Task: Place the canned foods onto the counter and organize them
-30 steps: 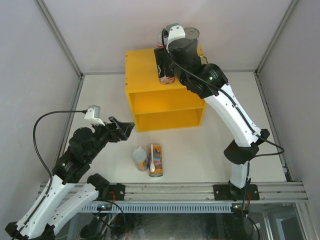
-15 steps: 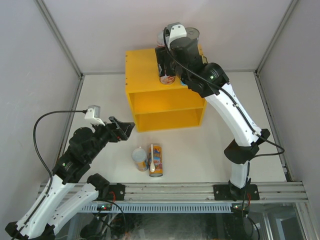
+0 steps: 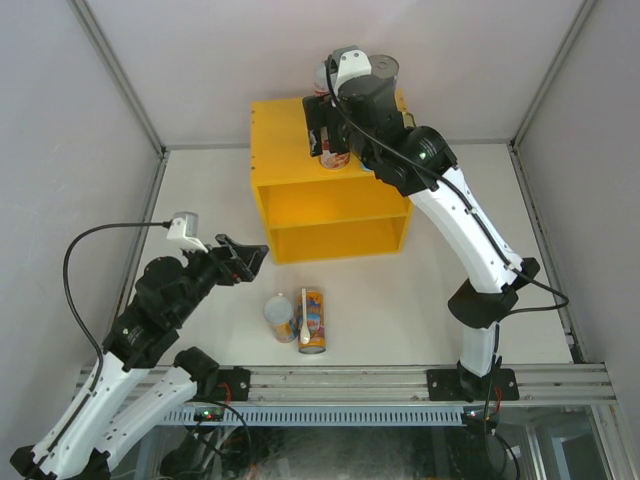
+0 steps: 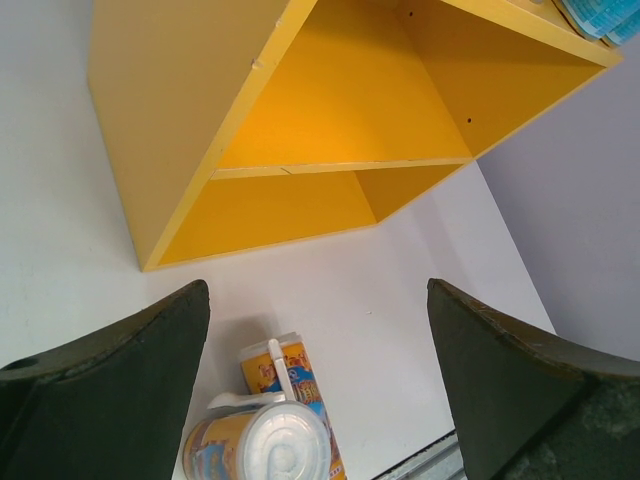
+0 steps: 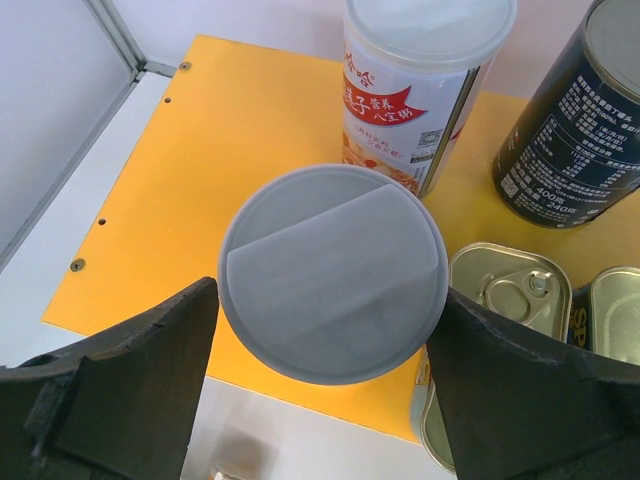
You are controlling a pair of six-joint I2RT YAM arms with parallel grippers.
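Observation:
The yellow counter (image 3: 280, 130) stands at the back of the table. My right gripper (image 3: 330, 145) hangs over its top, open, with a white-red can (image 5: 333, 270) standing between the fingers (image 5: 130, 380). Behind it stand another white-red can (image 5: 420, 90) and the dark grey can (image 5: 580, 120). Two gold-lidded tins (image 5: 505, 290) (image 5: 615, 310) lie at the right. My left gripper (image 3: 250, 255) is open and empty above the table. Below it one orange-blue can (image 4: 265, 450) stands upright, and one with a white spoon (image 4: 290, 375) lies beside it.
Both counter compartments (image 4: 350, 110) show empty in the left wrist view. Grey enclosure walls (image 3: 80, 120) close in the white table (image 3: 400, 300). A metal rail (image 3: 350, 380) runs along the near edge.
My right gripper's fingers have spread apart and let go of the white-red can on the counter top. The left arm has barely moved.

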